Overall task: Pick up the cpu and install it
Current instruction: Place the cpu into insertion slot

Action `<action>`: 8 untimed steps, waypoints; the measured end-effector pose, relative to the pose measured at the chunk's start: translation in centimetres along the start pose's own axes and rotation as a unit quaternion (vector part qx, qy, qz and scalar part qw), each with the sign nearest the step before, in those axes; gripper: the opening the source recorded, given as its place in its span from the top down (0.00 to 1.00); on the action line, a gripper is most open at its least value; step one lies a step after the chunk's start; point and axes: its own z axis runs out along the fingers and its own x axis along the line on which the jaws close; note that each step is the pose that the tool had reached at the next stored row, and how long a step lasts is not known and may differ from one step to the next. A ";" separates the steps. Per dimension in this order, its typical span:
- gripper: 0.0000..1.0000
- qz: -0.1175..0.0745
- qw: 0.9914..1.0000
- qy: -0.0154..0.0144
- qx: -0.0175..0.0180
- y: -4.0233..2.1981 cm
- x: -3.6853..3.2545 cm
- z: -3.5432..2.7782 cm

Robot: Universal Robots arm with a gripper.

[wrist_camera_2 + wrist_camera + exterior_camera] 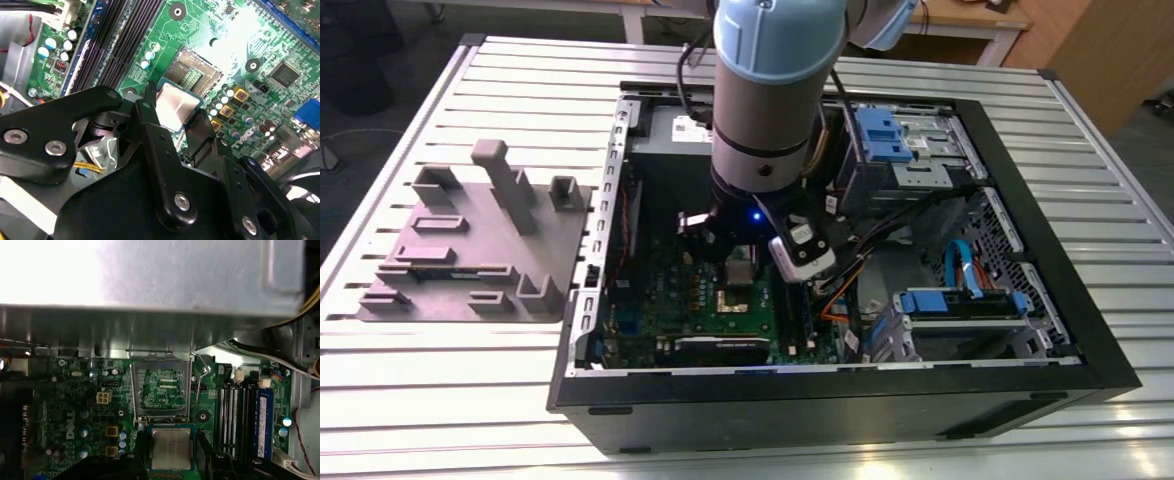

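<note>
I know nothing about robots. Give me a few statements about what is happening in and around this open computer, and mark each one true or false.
1. The pincer grips the cpu between its fingers. True.
2. The cpu is seated in the socket. False: the socket is open and empty, and the chip is held beside it.
3. The computer case lies open on a slatted metal table. True.
4. The grey fixture sits inside the case. False: it lies on the table, at the exterior view's left of the case.
</note>
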 end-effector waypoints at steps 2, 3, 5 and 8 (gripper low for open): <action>0.53 0.000 1.000 0.000 0.000 -0.28 0.00 0.12; 0.53 0.000 1.000 0.000 0.000 -0.45 0.02 0.14; 0.53 0.000 1.000 0.000 0.001 -0.61 0.10 0.17; 0.53 0.000 1.000 0.000 0.004 -0.66 0.19 0.20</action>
